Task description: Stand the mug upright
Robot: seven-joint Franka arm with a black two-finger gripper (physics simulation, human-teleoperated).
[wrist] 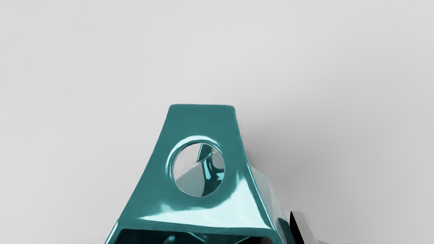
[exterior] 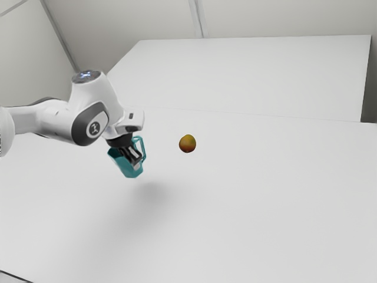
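In the exterior view my gripper (exterior: 136, 159) is shut on the teal mug (exterior: 128, 169), which hangs tilted above the table with a shadow below it. The mug's looped handle stands on the side facing the exterior view's right. In the wrist view the shiny mug (wrist: 200, 213), with a round hole through it, lies across my gripper (wrist: 206, 225). One fingertip (wrist: 304, 228) shows beside the mug's wall; the other is hidden by the mug.
A brownish-orange round fruit (exterior: 187, 143) rests on the white table (exterior: 253, 194), toward the exterior view's right from the mug. Behind it a white panel or surface (exterior: 247, 73) extends toward the back wall.
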